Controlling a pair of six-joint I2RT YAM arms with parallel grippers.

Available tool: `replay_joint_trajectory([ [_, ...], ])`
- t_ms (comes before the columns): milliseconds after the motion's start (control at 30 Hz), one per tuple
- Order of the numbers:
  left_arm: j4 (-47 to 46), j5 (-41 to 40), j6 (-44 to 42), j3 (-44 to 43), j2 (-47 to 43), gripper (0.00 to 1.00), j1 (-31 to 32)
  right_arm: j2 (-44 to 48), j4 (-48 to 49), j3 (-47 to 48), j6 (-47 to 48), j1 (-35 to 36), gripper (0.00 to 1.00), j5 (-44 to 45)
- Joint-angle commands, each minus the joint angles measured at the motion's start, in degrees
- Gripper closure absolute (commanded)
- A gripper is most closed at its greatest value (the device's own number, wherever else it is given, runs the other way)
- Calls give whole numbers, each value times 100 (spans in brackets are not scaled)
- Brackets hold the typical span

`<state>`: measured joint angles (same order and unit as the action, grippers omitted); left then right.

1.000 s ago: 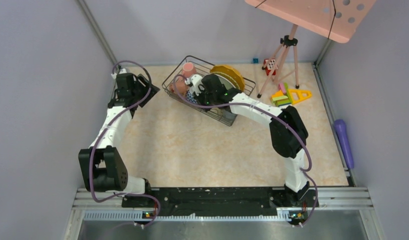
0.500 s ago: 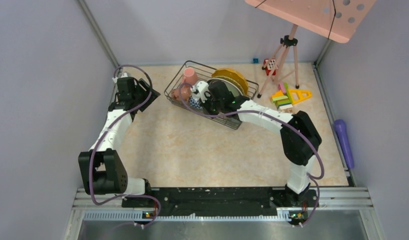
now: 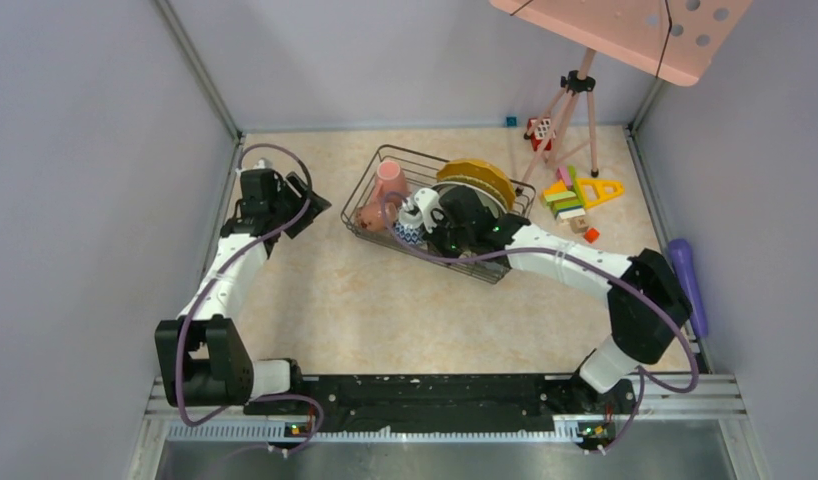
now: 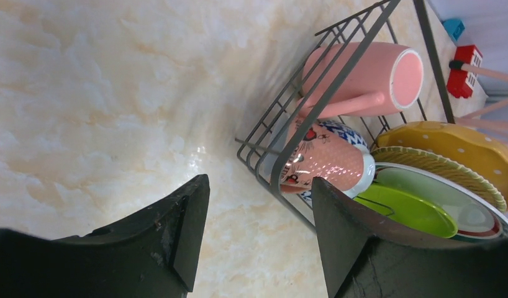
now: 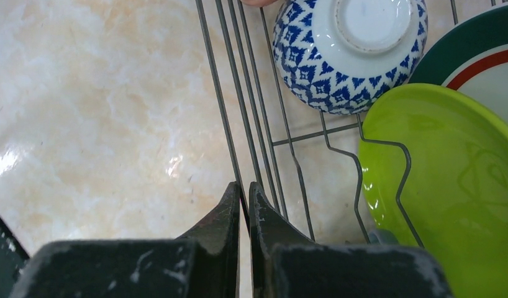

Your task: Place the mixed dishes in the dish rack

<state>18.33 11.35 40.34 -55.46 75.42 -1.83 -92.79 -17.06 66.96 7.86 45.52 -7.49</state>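
Observation:
The dish rack (image 3: 363, 195) of dark wire stands at the back middle of the table. It holds a pink mug (image 4: 363, 71), a patterned pink mug (image 4: 329, 164), a blue-white bowl (image 5: 348, 49), a yellow dotted plate (image 4: 444, 143), an olive-yellow plate (image 4: 438, 171), a lime green plate (image 5: 450, 174) and a green-rimmed white plate (image 5: 481, 56). My right gripper (image 5: 244, 192) is shut on the rack's near rim wire (image 5: 214, 93); it also shows in the top view (image 3: 443, 240). My left gripper (image 4: 258, 230) is open and empty over the table, just left of the rack (image 4: 338, 74).
Colourful toy blocks (image 3: 575, 190) lie right of the rack. A tripod (image 3: 575, 100) with a pink board stands at the back right. A purple object (image 3: 688, 280) lies along the right wall. Grey walls close in the left, back and right sides.
My right gripper has dragged the rack to the right and a little nearer, dishes inside. My left gripper has shifted slightly right and nearer, staying open.

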Motion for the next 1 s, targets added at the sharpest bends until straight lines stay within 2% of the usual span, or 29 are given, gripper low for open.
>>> replay_joint_trajectory([
  [0,-42,227,-86,103,-389,34,155,892,-512,-289,-335,127,97,-132],
  [67,20,310,-96,106,-415,34,156,1038,-541,-362,-389,125,79,-192],
  [167,80,362,-142,80,-474,34,408,1097,-550,-234,-511,126,65,-311],
  [267,222,276,-251,17,-581,34,540,1059,-506,59,-635,124,46,-499],
  [400,382,82,-412,-43,-667,35,649,916,-237,358,-825,129,37,-731],
  [633,514,-276,-638,-198,-480,36,796,5,215,1166,-1510,109,36,-397],
  [800,332,-271,-608,-211,-275,36,807,-737,285,1683,-1863,12,12,-552],
  [967,192,-186,-624,-226,-167,36,798,-1155,586,1844,-1728,-284,11,-1331],
])
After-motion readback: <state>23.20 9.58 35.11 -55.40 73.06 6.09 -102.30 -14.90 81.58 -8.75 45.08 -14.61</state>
